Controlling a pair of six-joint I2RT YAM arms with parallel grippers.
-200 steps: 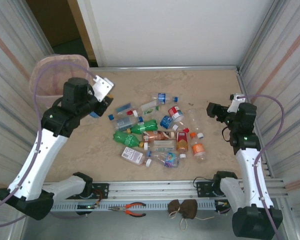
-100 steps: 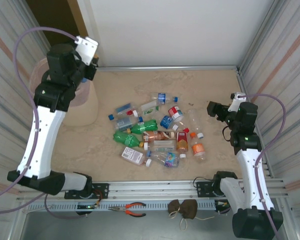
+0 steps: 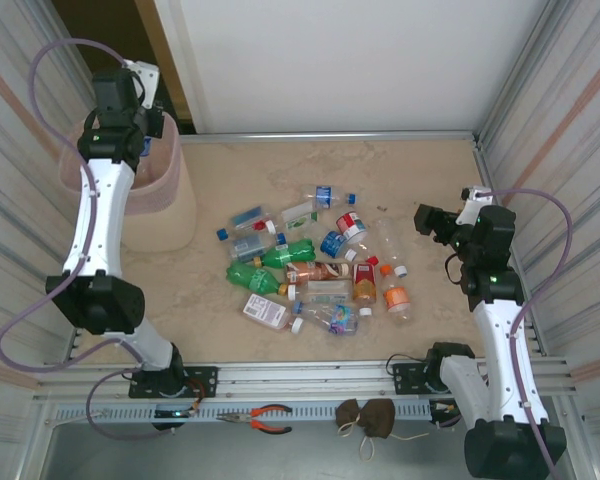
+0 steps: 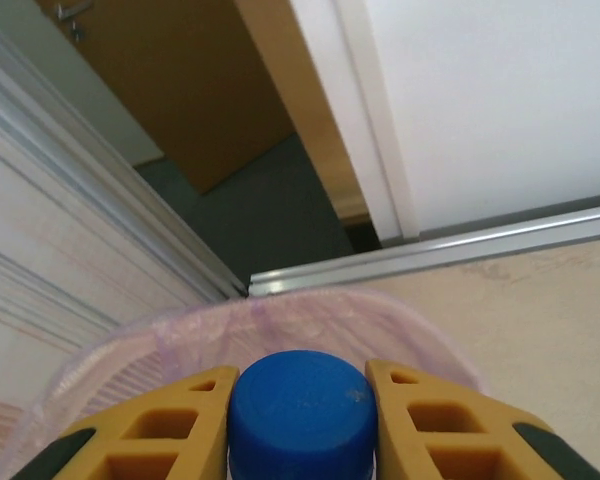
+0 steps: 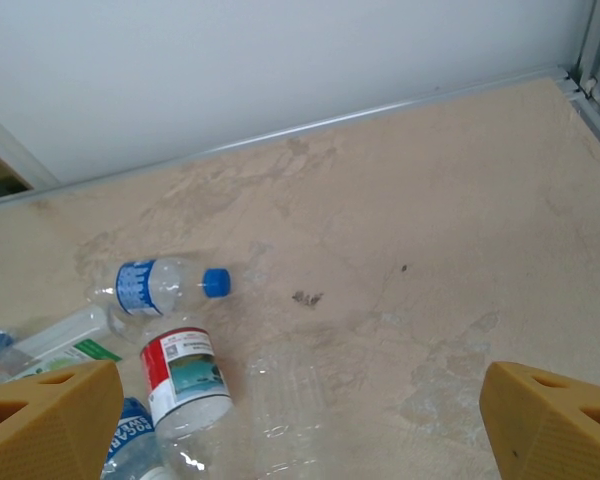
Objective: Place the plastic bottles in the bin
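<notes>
My left gripper (image 4: 302,425) is shut on a plastic bottle; its blue cap (image 4: 302,410) sits clamped between the yellow fingers (image 4: 150,430). It hangs over the pale pink bin (image 4: 330,318), whose rim curves just beyond the cap. From above, the left gripper (image 3: 138,140) is raised over the bin (image 3: 165,205) at the far left corner. Several plastic bottles (image 3: 310,265) lie in a heap mid-table. My right gripper (image 3: 430,220) stands open to the right of the heap, above bare tabletop.
Striped curtains close in both sides, with a white panel at the back and a dark doorway (image 4: 240,215) behind the bin. Pliers (image 3: 265,418) and a brown pouch (image 3: 368,415) lie on the near rail. Bare tabletop (image 3: 430,170) lies beyond the heap.
The left arm has swung up and to the far left, carrying the blue-capped bottle from beside the heap to above the bin. The right arm has stayed still.
</notes>
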